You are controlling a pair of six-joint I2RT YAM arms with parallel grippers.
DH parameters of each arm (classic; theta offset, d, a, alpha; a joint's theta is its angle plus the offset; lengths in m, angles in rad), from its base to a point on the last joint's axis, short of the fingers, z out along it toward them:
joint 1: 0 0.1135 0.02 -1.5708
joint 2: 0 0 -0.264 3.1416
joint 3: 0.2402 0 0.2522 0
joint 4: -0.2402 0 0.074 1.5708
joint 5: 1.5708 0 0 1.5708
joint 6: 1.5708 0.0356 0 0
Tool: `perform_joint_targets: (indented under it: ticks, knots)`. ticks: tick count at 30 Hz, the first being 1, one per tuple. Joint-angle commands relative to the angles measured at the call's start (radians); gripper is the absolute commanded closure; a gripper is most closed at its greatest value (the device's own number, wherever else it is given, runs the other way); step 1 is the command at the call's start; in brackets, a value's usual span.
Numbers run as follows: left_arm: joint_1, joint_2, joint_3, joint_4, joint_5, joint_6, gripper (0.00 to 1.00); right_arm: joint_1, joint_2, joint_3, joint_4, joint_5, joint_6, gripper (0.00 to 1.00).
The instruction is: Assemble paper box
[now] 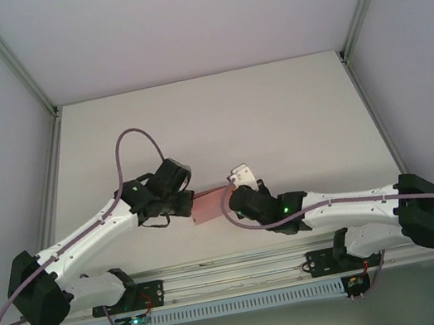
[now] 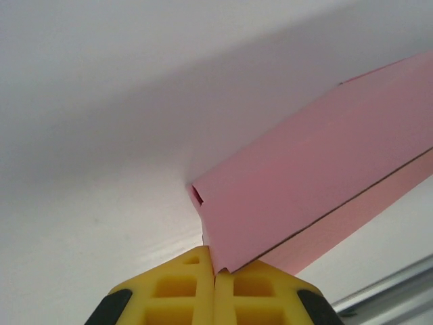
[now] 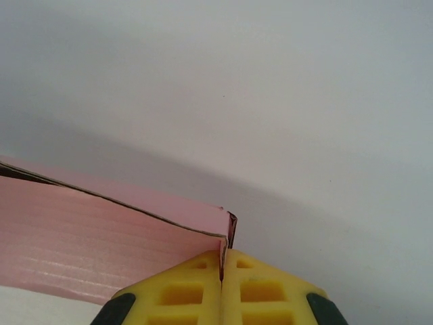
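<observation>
No words, numbers, labels or signs can be read here.

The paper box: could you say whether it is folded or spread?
Folded: the paper box shows two pink layers meeting at a crease.
</observation>
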Motion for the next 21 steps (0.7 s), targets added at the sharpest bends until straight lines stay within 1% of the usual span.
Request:
perform_joint_targets:
  ticks: [1,7,9,11,13,14,16,19,21]
  knots:
    - [0.031,0.003,0.043,0.014,0.163,-0.133,1.0,0.041,0.032,-0.006,-0.083,-0.02,0.006,1.0]
    - [0.081,0.0,0.055,0.042,0.262,-0.244,1.0,0.067,0.041,-0.014,-0.074,-0.015,0.018,1.0]
    - [0.094,-0.004,0.059,0.058,0.3,-0.261,1.0,0.071,0.044,-0.016,-0.069,-0.016,0.023,1.0]
    - [0.103,-0.009,0.071,0.039,0.277,-0.27,1.0,0.072,0.043,-0.017,-0.066,-0.017,0.024,1.0]
    - [0.111,-0.012,0.057,0.055,0.29,-0.267,1.0,0.073,0.039,-0.019,-0.066,-0.015,0.026,1.0]
    - [0.116,-0.011,0.048,0.059,0.291,-0.288,1.0,0.073,0.037,-0.022,-0.063,-0.019,0.027,1.0]
    - [0.119,-0.013,0.015,0.099,0.305,-0.296,1.0,0.074,0.034,-0.026,-0.058,-0.022,0.029,1.0]
    - [0.119,-0.014,-0.033,0.129,0.294,-0.302,1.0,0.073,0.031,-0.033,-0.051,-0.025,0.027,1.0]
    - [0.119,-0.016,-0.048,0.131,0.29,-0.275,1.0,0.073,0.027,-0.031,-0.06,-0.019,0.022,1.0]
